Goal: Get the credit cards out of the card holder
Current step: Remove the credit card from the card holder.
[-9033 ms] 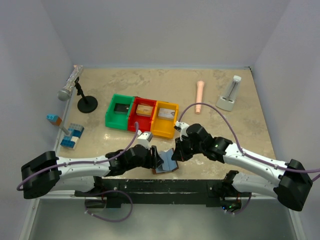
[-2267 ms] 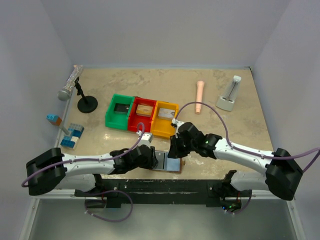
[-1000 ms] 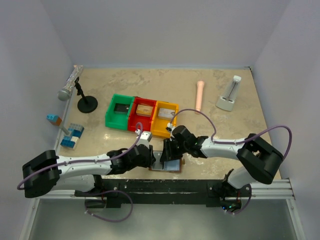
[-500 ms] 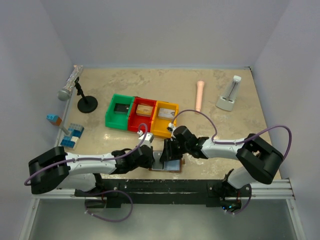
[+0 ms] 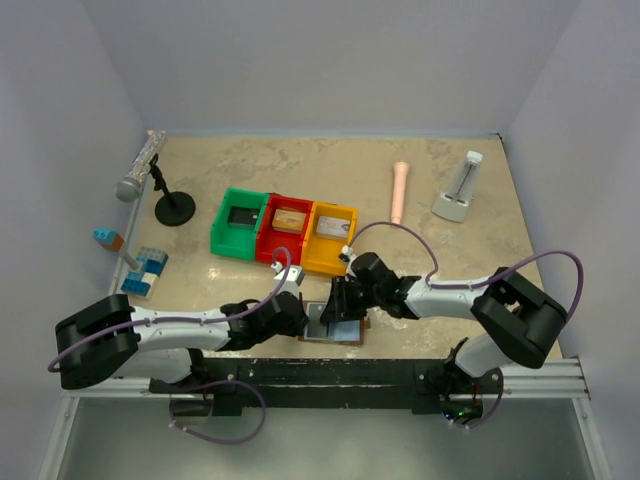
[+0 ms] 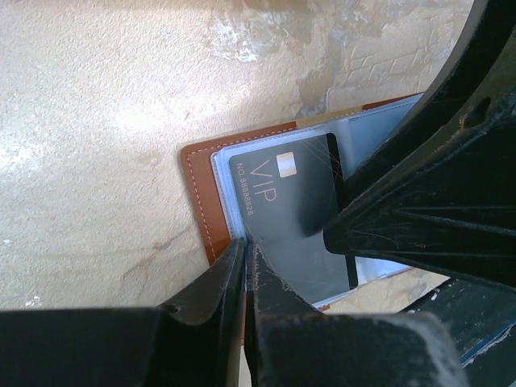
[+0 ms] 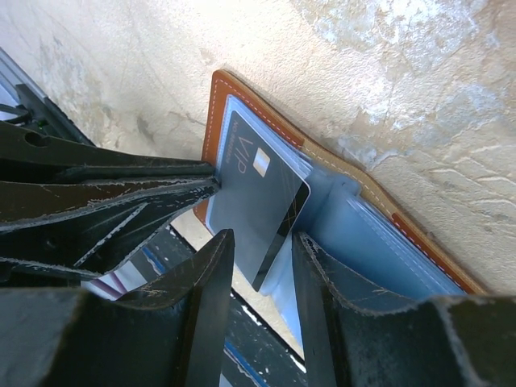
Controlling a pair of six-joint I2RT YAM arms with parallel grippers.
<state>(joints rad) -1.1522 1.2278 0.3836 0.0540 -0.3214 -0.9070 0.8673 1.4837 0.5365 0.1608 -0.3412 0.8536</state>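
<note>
The left gripper (image 6: 244, 246) reaches in low from the left, jaws pressed almost together, apparently pinching the edge of the black VIP card's holder. Best to slide the card out flat, rightward. The open brown leather-like card holder (image 6: 200, 197) lies at the near edge of the table (image 6: 97, 121). The right gripper (image 7: 262, 240), jaws spread, straddles the card's corner.

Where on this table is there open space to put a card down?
Two bare patches: the back strip behind the bins, between the microphone stand and the pink stick; and the left side between the green bin and the toy blocks. The near centre is crowded: the left arm and right arm meet over the card holder.
</note>
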